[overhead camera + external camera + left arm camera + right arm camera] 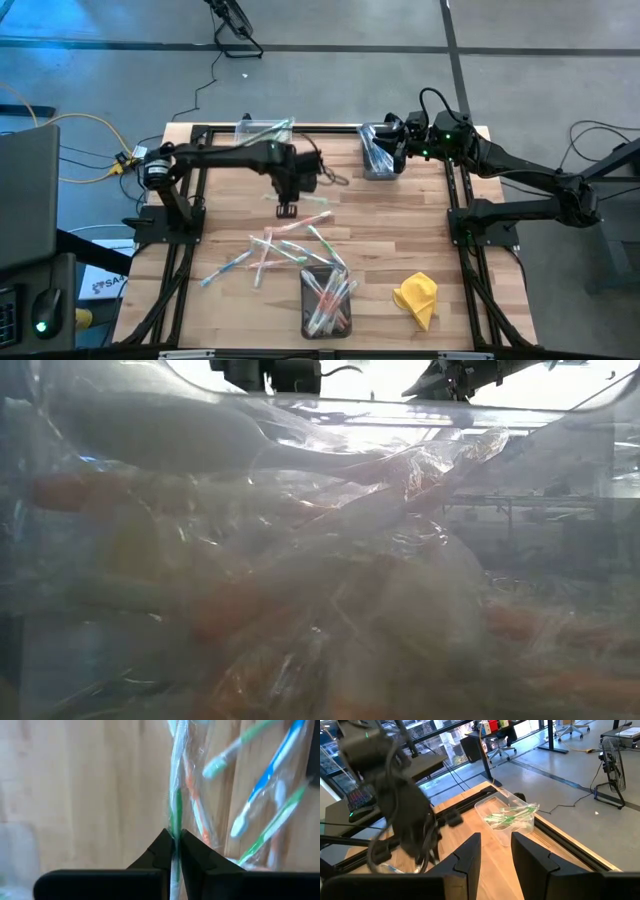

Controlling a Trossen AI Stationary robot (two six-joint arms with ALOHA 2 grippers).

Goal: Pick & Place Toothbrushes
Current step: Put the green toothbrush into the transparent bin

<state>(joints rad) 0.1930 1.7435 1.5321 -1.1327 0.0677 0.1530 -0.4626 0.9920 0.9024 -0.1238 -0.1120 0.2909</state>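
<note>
Left gripper [173,842] jaws pinched, seemingly.

high: straight down over whole table [400,240], both arms | low: table height, pressed against a clear bin [300,560] of wrapped toothbrushes | left wrist: close, facing down onto toothbrushes [175,805] on the wood | right wrist: far right, looking left across the table; shares far-left bin [507,817] with high view

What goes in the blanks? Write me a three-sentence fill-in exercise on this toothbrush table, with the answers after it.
1. The left gripper is shut on a wrapped toothbrush whose handle is ___.
2. The cloth lying on the table is ___.
3. The right gripper stands open and holds ___.

Missing words: green; yellow; nothing.
</note>
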